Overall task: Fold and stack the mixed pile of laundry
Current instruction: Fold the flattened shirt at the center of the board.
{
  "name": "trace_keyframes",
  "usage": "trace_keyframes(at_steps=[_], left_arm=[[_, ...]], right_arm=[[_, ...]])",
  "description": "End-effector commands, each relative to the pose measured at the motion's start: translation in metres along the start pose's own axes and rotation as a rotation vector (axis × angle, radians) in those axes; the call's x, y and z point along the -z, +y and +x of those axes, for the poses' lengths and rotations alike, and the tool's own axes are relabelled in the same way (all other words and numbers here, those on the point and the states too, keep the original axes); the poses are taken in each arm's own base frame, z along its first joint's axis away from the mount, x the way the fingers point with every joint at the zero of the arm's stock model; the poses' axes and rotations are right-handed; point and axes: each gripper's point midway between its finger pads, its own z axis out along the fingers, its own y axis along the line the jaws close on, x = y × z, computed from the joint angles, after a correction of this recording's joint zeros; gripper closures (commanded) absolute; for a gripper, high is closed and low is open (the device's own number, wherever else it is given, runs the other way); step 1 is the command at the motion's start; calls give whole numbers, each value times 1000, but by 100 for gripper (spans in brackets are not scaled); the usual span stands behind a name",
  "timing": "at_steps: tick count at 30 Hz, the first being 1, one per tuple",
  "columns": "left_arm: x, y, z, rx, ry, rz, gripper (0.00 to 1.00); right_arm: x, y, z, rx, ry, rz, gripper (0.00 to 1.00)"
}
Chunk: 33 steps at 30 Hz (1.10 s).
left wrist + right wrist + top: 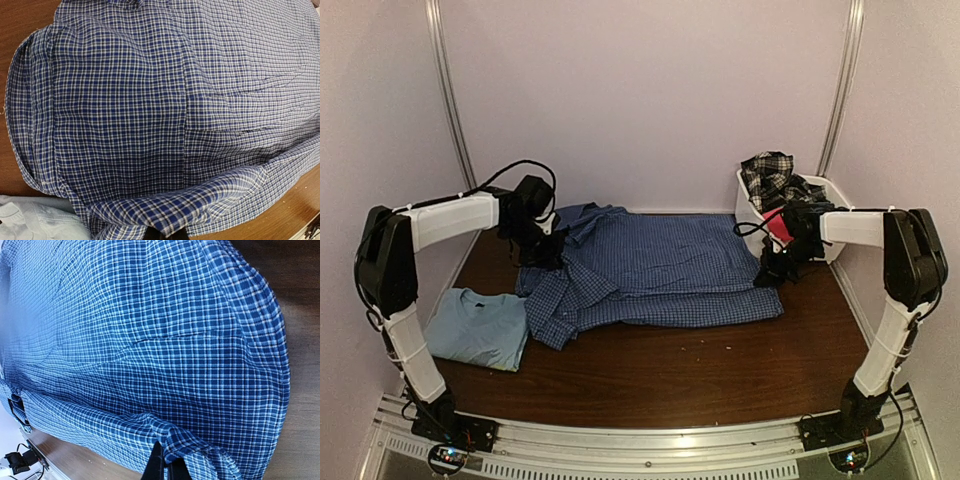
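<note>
A folded light blue T-shirt (478, 327) lies at the worktop's (720, 380) near left corner. The left arm, elbow raised, reaches inward; the left pincer (542, 250) seems clenched on the blue check shirt (660, 270) spread across the middle. The right arm mirrors it, the right pincer (772, 268) pinching the shirt's right edge beside the white basket (825, 190).

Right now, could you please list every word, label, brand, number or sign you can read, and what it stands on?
No readable text in any view. The blue small-check button shirt, folded light blue T-shirt, black-white plaid piece, white plastic basket and brown wooden table show no print, tag or number that can be read.
</note>
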Motion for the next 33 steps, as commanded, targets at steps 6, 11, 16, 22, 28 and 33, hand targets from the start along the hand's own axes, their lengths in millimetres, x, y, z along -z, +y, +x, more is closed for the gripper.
trace_keyframes(at_steps=[6,11,16,22,28,33], left_arm=[[1,-7,-31,-66,-83,11,100],[-17,-2,-29,-69,-55,0,100],[-39,-1,-22,-75,-13,14,100],[-61,9,0,-83,52,7,93],[-72,22,32,-81,121,-11,90],[-59,30,62,-79,157,-4,92]], right_arm=[[10,-6,-8,-6,-64,30,100],[-6,-16,-3,-19,-38,45,100],[-23,-30,7,-30,-4,73,100],[-39,-41,24,-37,44,86,100],[-47,-45,55,-42,93,97,100],[-46,-31,92,-24,132,96,100]])
